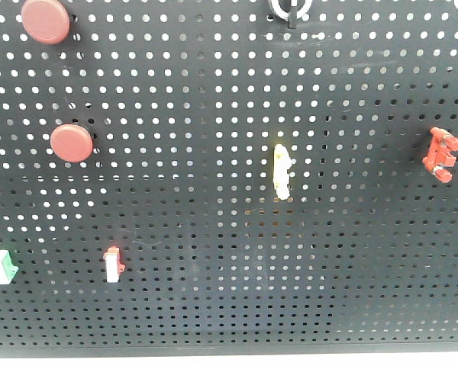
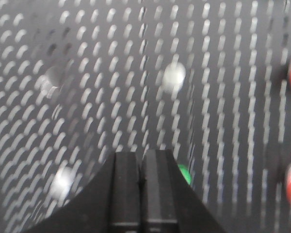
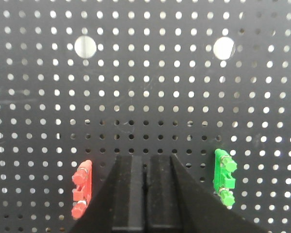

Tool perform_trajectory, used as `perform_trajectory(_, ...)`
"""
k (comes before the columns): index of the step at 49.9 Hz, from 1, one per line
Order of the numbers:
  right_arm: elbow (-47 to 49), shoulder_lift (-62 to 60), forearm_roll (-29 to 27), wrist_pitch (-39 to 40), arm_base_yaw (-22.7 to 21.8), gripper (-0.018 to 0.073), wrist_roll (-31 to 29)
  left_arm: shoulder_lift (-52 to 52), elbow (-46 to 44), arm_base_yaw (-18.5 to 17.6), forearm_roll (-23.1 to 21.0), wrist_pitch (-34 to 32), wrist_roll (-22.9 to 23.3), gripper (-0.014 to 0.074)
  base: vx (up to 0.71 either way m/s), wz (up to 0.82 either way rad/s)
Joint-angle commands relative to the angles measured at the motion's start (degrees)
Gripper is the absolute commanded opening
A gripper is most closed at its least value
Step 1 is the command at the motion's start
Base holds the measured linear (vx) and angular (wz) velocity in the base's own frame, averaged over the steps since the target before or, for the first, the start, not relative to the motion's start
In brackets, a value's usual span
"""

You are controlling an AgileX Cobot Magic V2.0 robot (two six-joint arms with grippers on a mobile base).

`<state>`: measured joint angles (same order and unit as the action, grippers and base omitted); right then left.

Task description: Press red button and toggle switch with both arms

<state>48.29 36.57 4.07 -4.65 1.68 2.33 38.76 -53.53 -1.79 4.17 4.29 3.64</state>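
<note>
Toggle switch point(image 1: 291, 9) sits at the very top edge of the black pegboard point(image 1: 214, 297) in the front view, half cut off by the frame: a small round piece with a silvery-white ring and a short black lever pointing down. Well to its left, an upper red button point(image 1: 46, 20) and a lower red button point(image 1: 71, 143) stand out from the board as smooth round domes, one above the other. Below the toggle switch is a narrow yellow-white switch point(image 1: 282, 171), and near the right edge a red clip point(image 1: 441, 154). Low on the left are a green-and-white switch point(image 1: 5, 266) and a red-and-white switch point(image 1: 113, 264). The left end effector point(image 2: 141, 159) is clenched on nothing, its fingers pressed together, facing a blurred stretch of board. The right end effector point(image 3: 146, 162) is likewise clenched and bare, pointing at the board between a red bracket point(image 3: 82, 189) and a green bracket point(image 3: 225, 177).
</note>
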Motion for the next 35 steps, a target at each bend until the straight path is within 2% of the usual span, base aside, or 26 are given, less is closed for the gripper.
perform_trajectory(1, 1.9, 0.3, 0.2, 4.7, -0.1, 0.0, -0.2, 2.3, -3.9, -3.2, -0.9, -6.0, -0.2, 0.0001, 0.0, 0.0)
perform_trajectory(17, 1.9, 0.3, 0.2, 4.7, -0.1, 0.0, -0.2, 11.6, -11.8, -17.4, -0.9, -5.8, -0.2, 0.0001, 0.0, 0.0)
perform_trajectory(22, 1.9, 0.3, 0.2, 4.7, -0.1, 0.0, -0.2, 15.2, -14.9, -20.7, -0.9, -5.8, -0.2, 0.0001, 0.0, 0.0)
perform_trajectory(30, 1.9, 0.3, 0.2, 4.7, -0.1, 0.0, -0.2, 20.0, -19.2, -24.0, -0.9, -5.9, -0.2, 0.0001, 0.0, 0.0)
perform_trajectory(35, 1.9, 0.3, 0.2, 4.7, -0.1, 0.0, -0.2, 22.3, -21.4, -24.3, -0.9, -6.3, 0.0, 0.0001, 0.0, 0.0)
